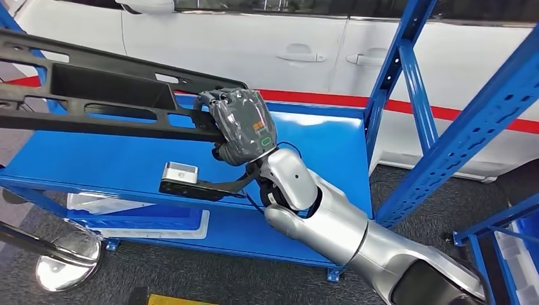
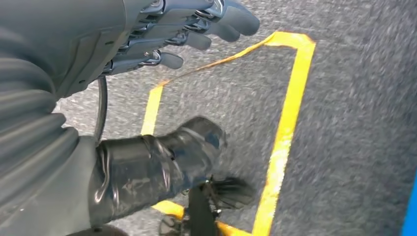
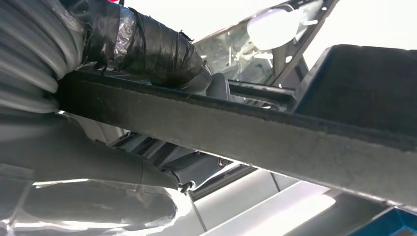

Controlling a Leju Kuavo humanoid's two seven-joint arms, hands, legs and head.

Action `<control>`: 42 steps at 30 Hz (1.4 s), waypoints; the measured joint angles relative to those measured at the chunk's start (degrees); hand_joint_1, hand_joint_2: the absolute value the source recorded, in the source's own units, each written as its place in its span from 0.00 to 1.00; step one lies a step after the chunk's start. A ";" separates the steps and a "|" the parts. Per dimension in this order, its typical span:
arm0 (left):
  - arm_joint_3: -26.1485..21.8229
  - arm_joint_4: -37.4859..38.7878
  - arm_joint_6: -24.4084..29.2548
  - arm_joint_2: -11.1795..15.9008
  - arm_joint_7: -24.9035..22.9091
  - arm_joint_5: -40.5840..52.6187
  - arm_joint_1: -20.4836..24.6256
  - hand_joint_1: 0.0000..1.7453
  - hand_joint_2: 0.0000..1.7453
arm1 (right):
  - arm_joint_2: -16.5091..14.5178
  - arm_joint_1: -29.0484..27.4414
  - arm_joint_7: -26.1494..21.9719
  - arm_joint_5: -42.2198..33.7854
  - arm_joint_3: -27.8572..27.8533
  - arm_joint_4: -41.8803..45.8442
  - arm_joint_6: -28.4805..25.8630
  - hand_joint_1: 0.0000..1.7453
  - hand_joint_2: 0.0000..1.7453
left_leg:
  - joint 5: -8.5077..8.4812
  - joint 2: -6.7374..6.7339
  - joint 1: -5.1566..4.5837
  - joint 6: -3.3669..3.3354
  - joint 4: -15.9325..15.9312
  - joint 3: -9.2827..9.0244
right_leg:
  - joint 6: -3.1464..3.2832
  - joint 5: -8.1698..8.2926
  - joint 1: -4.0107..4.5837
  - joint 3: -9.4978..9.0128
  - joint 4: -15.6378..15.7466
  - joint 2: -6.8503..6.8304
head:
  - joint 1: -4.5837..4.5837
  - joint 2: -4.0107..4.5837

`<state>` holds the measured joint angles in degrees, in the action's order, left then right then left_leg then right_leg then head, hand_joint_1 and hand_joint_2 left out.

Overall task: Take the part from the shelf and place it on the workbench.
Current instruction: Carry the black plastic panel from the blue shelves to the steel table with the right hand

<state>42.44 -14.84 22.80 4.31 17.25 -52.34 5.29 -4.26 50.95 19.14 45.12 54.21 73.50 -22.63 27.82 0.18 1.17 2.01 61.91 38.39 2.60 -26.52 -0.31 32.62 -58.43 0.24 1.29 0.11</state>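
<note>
A: Start at the right hand [image 1: 240, 127]. What is it doing?

B: It grips the near end of the part [image 1: 95, 95], a long black plastic frame with open slots. The fingers wrap over the frame's rail from above, and in the right wrist view the thumb [image 3: 147, 46] lies across one side of that rail [image 3: 275, 137] with the rest of the hand on the other. So it is clamped on the part.

A: And where is the part relative to the shelf?

B: Above the blue shelf [image 1: 318, 140], lifted off its board. It runs from the hand out past the shelf's far left side, tilted, with the hand end lower in the head view.

A: The left hand?

B: The left hand [image 2: 162, 34] hangs over grey carpet marked with yellow tape [image 2: 287, 123]. Its fingers are loosely curved and apart, holding nothing.

A: Anything else near the shelf?

B: A white car [image 1: 267, 38] stands just behind it. A blue upright [image 1: 407, 70] rises at the shelf's right corner. On the shelf's lower level lies a white tray [image 1: 146, 219], and a chrome stand base [image 1: 67, 264] sits on the floor by its front left.
</note>
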 joint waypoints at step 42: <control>0.51 0.02 -0.11 0.56 -1.16 -1.14 0.73 0.00 1.00 | -1.61 -0.15 -2.24 -2.25 0.20 -2.34 1.32 1.00 1.00 | 1.98 -0.03 -0.16 -0.77 -3.36 -8.10 | -1.60 4.30 0.37 6.40 -2.35 -0.48 | -0.31 0.00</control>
<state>42.95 -14.82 22.69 4.87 16.09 -53.48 6.02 -5.87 50.80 16.90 42.87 54.40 71.16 -21.32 29.80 0.15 1.01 1.24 58.55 30.29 1.00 -22.22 0.05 39.02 -60.78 -0.23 0.98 0.11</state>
